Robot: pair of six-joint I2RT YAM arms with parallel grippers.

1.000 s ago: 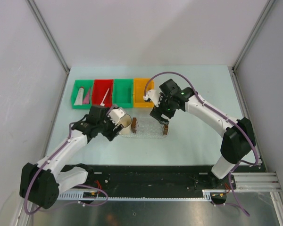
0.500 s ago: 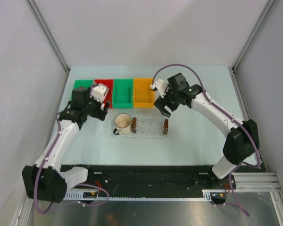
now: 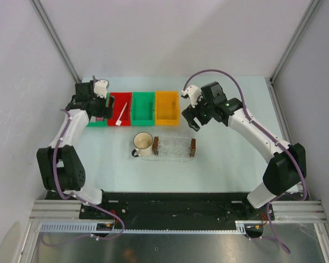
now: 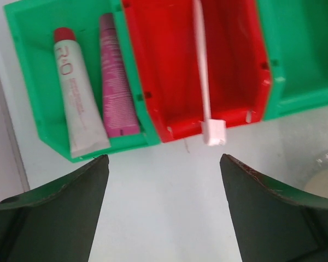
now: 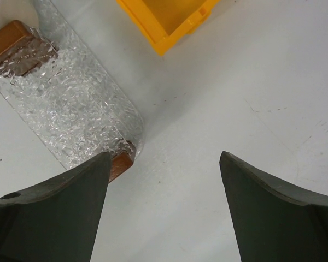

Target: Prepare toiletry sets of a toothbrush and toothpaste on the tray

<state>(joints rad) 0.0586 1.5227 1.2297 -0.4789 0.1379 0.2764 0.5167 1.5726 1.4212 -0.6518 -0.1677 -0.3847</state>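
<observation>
Toothbrush (image 4: 201,60), slim and white, lies lengthwise in the red bin (image 4: 164,65); its bristled head sticks out past the bin's near rim, over the pale table (image 4: 164,213); in the top view the toothbrush sits at a slant in that bin. The toothpaste (image 4: 117,82), a pink tube, lies in the green bin (image 4: 30,71) just left of the red one, flat end toward the near rim; beside it, close alongside, lies a white tube (image 4: 76,103) with a red cap at its far end. The tray (image 3: 174,149), clear with a dark brown block (image 3: 156,145) at each short end, sits nearer the arms, well apart from both toothbrush and toothpaste; it lies in front of a second green bin (image 3: 143,106) and the orange bin (image 3: 166,105); a cream cup (image 3: 142,143) stands inside it, at its left end.

The left gripper (image 4: 164,164) hangs above the near edge of the green and red bins; its jaws are spread wide with nothing between them; the brush head lies just beyond the gap, nearer the right finger. The right gripper (image 5: 164,161) hovers over bare table off the tray's right end, jaws likewise spread wide and gripping nothing; in its wrist view the tray's right block shows just by the left finger, and a corner of the orange bin shows at the top.
</observation>
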